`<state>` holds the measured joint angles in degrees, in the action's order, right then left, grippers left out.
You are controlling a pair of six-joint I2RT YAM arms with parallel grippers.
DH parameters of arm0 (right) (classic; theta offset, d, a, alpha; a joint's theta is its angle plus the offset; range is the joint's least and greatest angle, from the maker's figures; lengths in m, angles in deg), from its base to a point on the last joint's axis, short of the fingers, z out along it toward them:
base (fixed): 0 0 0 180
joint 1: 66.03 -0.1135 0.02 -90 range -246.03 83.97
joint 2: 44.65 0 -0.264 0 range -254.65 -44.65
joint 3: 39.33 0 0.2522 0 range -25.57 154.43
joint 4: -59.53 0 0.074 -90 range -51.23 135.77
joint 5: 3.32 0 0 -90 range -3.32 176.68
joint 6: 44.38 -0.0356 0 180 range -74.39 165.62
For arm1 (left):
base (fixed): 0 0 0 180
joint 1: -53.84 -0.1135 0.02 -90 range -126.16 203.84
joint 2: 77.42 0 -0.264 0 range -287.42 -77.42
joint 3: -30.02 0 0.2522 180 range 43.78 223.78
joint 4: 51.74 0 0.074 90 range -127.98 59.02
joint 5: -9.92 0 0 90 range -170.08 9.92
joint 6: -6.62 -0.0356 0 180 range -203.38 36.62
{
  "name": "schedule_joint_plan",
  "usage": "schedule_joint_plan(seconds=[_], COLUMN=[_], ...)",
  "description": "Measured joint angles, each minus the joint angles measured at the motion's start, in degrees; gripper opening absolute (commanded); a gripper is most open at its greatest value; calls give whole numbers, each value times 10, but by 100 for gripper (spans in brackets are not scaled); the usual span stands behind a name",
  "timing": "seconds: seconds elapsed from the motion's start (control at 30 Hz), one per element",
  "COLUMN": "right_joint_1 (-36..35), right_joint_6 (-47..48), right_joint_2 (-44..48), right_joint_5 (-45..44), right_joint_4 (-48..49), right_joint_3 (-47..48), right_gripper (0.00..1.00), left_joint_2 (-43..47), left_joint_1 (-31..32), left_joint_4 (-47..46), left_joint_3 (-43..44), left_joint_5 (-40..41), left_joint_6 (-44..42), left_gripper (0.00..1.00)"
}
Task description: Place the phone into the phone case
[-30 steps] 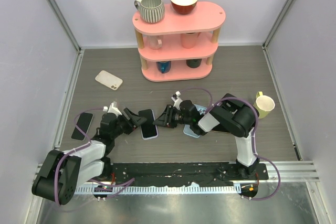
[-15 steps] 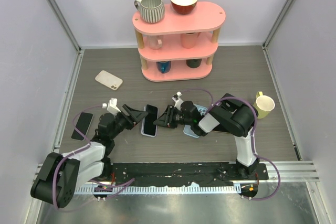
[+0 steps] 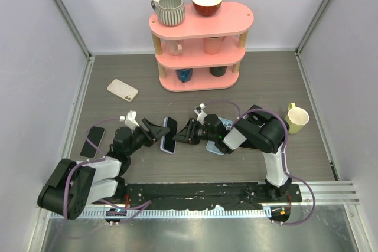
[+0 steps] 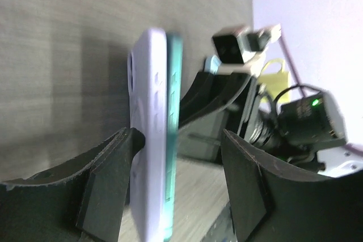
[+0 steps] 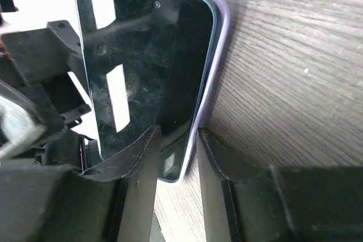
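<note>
A phone with a dark screen (image 5: 147, 72) sits in a lavender case (image 5: 220, 32) and stands tilted up on its long edge on the table (image 3: 168, 134). My right gripper (image 5: 177, 134) is part open around the phone's lower edge, one finger on the screen side and one on the case back side; in the top view it (image 3: 182, 133) is to the phone's right. My left gripper (image 4: 180, 140) is open around the phone, with the case back (image 4: 148, 140) against one finger and the other finger apart from the teal phone edge (image 4: 172, 128). In the top view it (image 3: 157, 131) is to the phone's left.
A white phone case (image 3: 122, 90) lies at the back left, a black phone (image 3: 93, 141) at the left edge. A light blue case (image 3: 215, 147) lies under my right arm. A yellow mug (image 3: 297, 117) stands at the right. A pink shelf (image 3: 201, 25) with cups stands at the back.
The phone has risen from lying flat to standing on its edge between the grippers. My left gripper has moved up and to the right beside it.
</note>
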<state>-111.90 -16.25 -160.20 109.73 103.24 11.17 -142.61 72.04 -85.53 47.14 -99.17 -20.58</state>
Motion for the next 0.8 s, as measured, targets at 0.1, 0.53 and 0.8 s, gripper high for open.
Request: schedule_joint_plan(seconds=[0.1,0.53,0.8], right_joint_1=[0,3,11], right_joint_6=[0,0,0], right_joint_2=[-1,-3,2], right_joint_5=[0,-1,-2], right_joint_4=[2,9,23], right_joint_3=[0,-2,-19], right_gripper=[39,39,46], left_joint_2=[-39,-112,-113], left_joint_1=[17,40,43], left_joint_4=[7,-6,10], left_joint_3=[-1,-5,-1], left_joint_5=[-24,-67,-73], left_joint_6=[1,10,3], left_gripper=[65,54,24])
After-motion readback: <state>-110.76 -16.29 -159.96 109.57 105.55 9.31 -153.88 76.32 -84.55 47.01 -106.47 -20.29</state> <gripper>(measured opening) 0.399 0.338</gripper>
